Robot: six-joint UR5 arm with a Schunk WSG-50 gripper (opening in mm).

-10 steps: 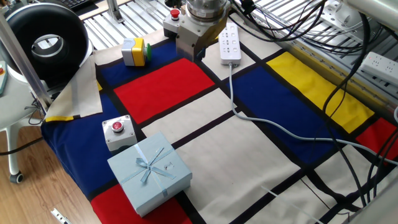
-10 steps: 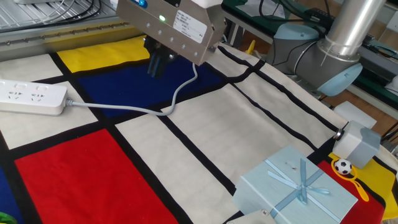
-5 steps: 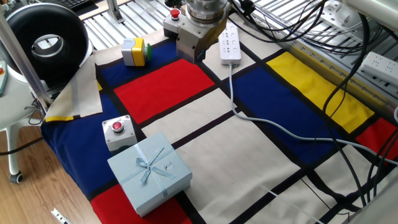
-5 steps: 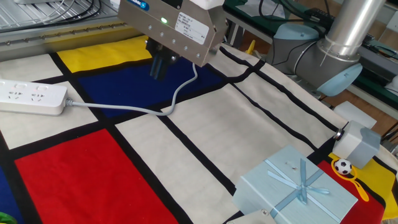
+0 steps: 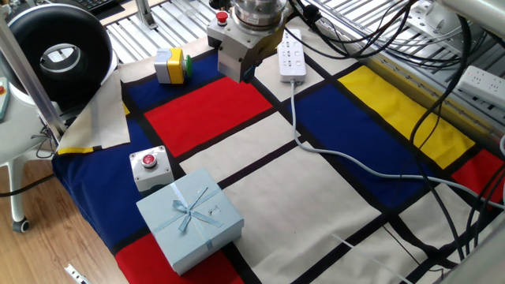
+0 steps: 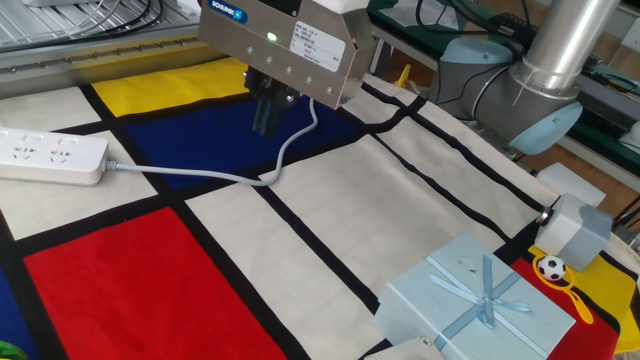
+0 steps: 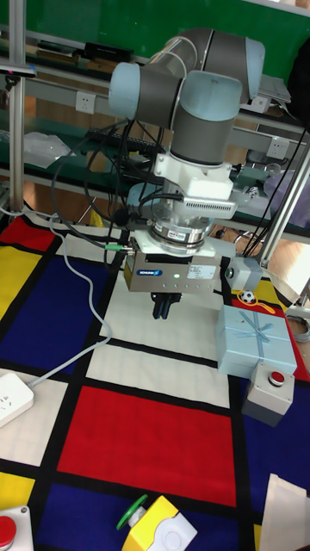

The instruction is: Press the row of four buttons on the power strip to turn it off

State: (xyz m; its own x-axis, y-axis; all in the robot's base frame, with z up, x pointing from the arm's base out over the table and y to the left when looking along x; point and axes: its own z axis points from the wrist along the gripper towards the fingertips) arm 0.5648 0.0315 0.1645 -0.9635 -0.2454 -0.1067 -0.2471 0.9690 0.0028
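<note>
power strip (image 6: 52, 156), seemingly well apart from gripper (image 6: 268, 112)

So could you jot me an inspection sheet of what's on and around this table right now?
Surface: patchwork cloth of red, blue, yellow and white blocks.
Job's things: power strip lying flat, untouched.
Clutter: pale blue gift box; grey box with red button; yellow and grey box with green button.
Grippers: gripper hangs above the cloth, apart from the strip, holding nothing; fingers nearly closed.
Cables: grey cord winds across the cloth.
Surroundings: black round device; black cable bundle.
</note>
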